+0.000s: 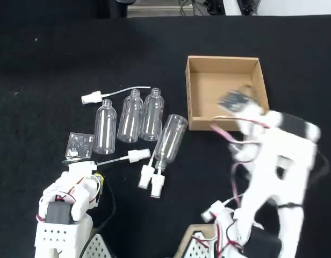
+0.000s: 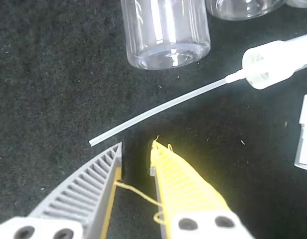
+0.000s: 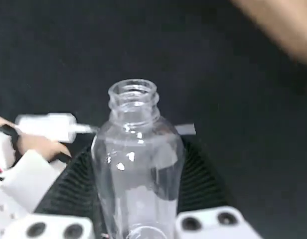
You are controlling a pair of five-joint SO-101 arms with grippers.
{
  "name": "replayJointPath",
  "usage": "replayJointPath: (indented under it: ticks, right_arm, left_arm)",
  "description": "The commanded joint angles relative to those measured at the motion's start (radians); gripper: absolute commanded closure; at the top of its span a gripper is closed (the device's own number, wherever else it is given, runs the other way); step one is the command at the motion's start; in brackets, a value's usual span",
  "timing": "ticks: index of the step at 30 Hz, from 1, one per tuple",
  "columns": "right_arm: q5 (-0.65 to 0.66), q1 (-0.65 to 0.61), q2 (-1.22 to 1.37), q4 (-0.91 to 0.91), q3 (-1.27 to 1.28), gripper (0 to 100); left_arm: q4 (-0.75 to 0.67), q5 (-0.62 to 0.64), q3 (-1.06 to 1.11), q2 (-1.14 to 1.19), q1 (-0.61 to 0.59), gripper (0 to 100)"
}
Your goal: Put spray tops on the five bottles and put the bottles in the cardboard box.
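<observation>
Black cloth [image 1: 42,70] lies under four uncapped bottles [image 1: 130,115] and their loose spray tops [image 1: 146,174], all to one side of the cardboard box [image 1: 203,123]. Our left gripper [image 2: 136,147] hovers with its fingers slightly spread and nothing between them, just off the free end of one top's dip tube [image 2: 158,112], which we judge is a line-up for picking it. Our right gripper [image 3: 138,149] pinches the fifth bottle [image 3: 136,169] by its body (neck bare, pointing away), presumably to leave the mouth free for a top.

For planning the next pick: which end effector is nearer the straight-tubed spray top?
Left. Left end effector is just short of the spray top's tube; right end effector, holding a bottle, is by the cardboard box.
</observation>
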Motion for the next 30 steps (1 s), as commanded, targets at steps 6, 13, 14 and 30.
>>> replayJointPath:
  ticks: [6,13,14,30]
  right_arm:
    - [0.221,0.420,-0.039,-0.189,0.211,98.8]
    - [0.212,0.351,-0.041,-0.319,0.432,98.8]
    - [0.183,0.302,-0.041,-0.334,0.469,98.8]
    - [-0.551,-0.585,-0.050,-0.476,0.464,98.8]
  left_arm:
    - [0.020,-0.006,0.008,-0.012,-0.012,91]
    - [0.020,-0.006,0.008,-0.012,-0.012,91]
    - [0.020,-0.006,0.008,-0.012,-0.012,91]
    - [0.020,-0.006,0.008,-0.012,-0.012,91]
